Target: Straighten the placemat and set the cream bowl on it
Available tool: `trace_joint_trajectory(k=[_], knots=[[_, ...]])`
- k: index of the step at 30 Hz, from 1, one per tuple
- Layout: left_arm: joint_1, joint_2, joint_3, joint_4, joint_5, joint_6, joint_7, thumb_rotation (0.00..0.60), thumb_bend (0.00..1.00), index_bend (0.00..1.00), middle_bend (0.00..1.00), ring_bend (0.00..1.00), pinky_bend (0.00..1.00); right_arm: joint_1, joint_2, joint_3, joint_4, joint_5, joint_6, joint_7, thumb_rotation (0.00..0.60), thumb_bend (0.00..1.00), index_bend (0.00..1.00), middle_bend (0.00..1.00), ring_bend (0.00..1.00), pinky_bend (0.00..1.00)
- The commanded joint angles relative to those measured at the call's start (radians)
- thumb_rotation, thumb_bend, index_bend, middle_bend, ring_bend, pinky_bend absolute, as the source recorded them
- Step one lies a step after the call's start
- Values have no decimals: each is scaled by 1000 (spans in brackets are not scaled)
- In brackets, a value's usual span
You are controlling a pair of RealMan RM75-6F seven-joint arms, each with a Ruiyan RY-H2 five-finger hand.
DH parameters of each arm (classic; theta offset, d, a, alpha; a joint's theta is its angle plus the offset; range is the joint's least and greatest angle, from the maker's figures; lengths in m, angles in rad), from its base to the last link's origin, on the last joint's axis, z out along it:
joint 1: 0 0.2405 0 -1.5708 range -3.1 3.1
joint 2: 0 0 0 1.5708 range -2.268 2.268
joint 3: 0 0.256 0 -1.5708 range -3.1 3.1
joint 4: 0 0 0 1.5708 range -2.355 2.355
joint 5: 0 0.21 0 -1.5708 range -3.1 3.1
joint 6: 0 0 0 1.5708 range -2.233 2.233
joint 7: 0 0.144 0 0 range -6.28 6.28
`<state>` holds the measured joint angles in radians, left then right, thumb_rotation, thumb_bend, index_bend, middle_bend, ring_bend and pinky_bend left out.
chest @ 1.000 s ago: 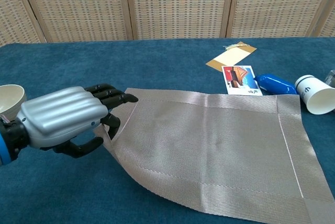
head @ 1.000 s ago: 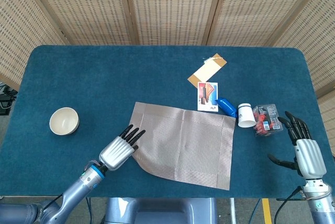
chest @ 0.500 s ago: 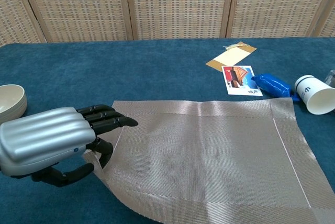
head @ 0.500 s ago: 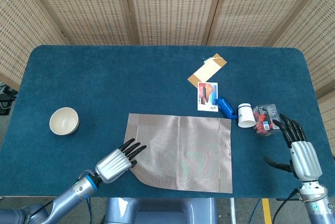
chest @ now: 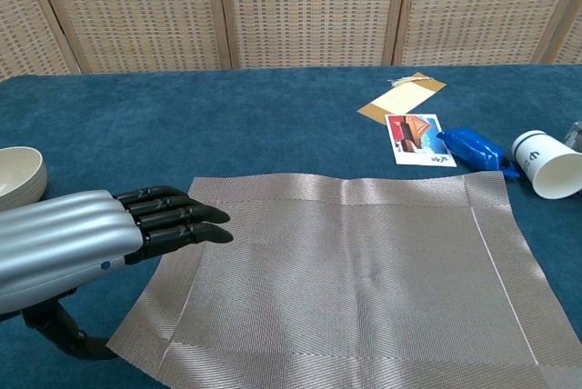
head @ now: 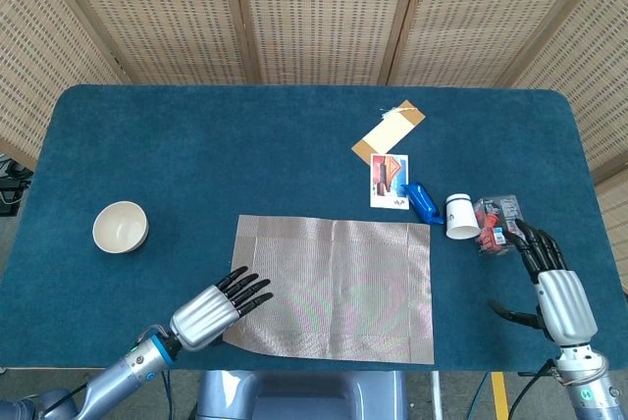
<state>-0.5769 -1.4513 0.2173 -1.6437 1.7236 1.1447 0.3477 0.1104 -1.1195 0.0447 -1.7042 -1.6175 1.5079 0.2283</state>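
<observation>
The grey woven rectangular placemat point(head: 332, 288) lies flat near the front edge of the blue felt surface point(head: 196, 145), its sides roughly parallel to that edge, so the straightening looks close to done. The left hand point(head: 211, 308) hovers at the placemat's front-left corner with fingers stretched out and apart, holding nothing, having just let go of that corner. The small round cream bowl point(head: 120, 227) stands well apart to the left of the placemat, not yet fetched. The right hand point(head: 551, 283) waits beyond the placemat's right side, fingers spread and empty. A white paper cup point(chest: 547, 163) lies tipped near the placemat's far-right corner; its dark mark is unreadable.
</observation>
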Motion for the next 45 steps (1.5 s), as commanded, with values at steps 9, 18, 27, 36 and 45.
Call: trace_joint_trajectory(k=[9, 18, 27, 36, 45], knots=[[44, 93, -19, -22, -19, 54, -31, 600, 84, 122, 0, 0, 0, -5, -1, -19, -11, -32, 11, -18, 600, 125, 143, 0, 0, 0], [128, 182, -71, 29, -134, 151, -73, 600, 85, 117, 0, 0, 0, -8, -8, -35, -19, -57, 13, -42, 600, 125, 143, 0, 0, 0], [165, 235, -118, 116, -304, 79, -123, 600, 70, 19, 0, 0, 0, -8, -15, -49, -26, -69, 6, -65, 600, 125, 143, 0, 0, 0], [184, 234, -133, 192, -333, 42, -146, 600, 71, 111, 0, 0, 0, -6, -12, -48, -30, -56, -3, -67, 600, 125, 143, 0, 0, 0], [206, 159, -170, 339, -385, 15, -173, 600, 88, 285, 0, 0, 0, -5, -11, -51, -34, -53, -8, -70, 600, 125, 143, 0, 0, 0]])
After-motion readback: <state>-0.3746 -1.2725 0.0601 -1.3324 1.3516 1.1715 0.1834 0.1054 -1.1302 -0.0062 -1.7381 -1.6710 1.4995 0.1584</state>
